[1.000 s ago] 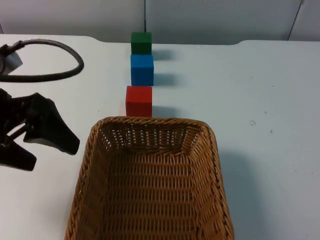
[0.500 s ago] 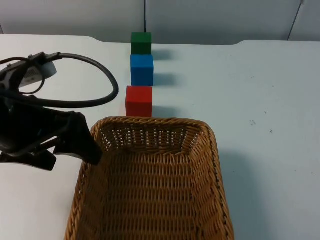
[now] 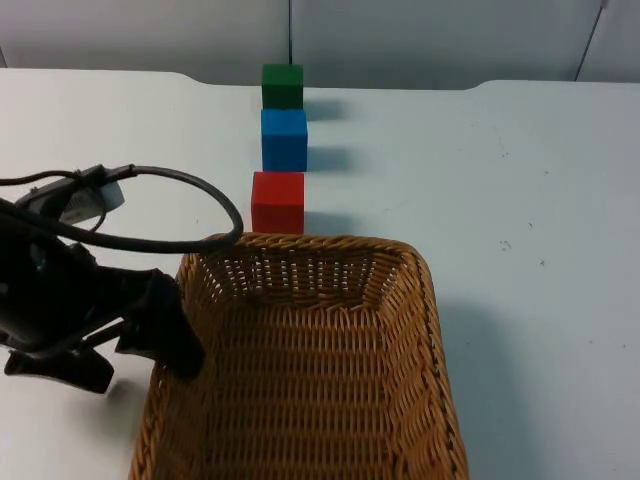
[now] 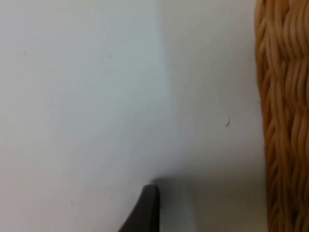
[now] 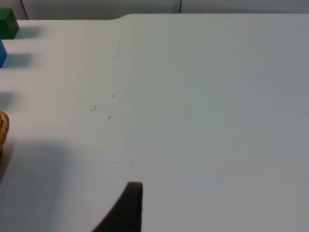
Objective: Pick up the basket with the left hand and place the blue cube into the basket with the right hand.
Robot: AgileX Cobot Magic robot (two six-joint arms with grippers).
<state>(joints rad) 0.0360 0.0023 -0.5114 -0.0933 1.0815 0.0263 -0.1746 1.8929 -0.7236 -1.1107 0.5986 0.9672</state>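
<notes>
left gripper at the wicker basket's left rim, apparently straddling it with fingers apart.
the blue cube sits on the white table between a green cube and a red cube, behind the basket.

Your top view looks down and forward over the white table top toward the grey partition wall. Your left wrist view sits close against the woven wicker basket. Your right wrist view faces across open table; it shares the small green cube with the top view.
</notes>
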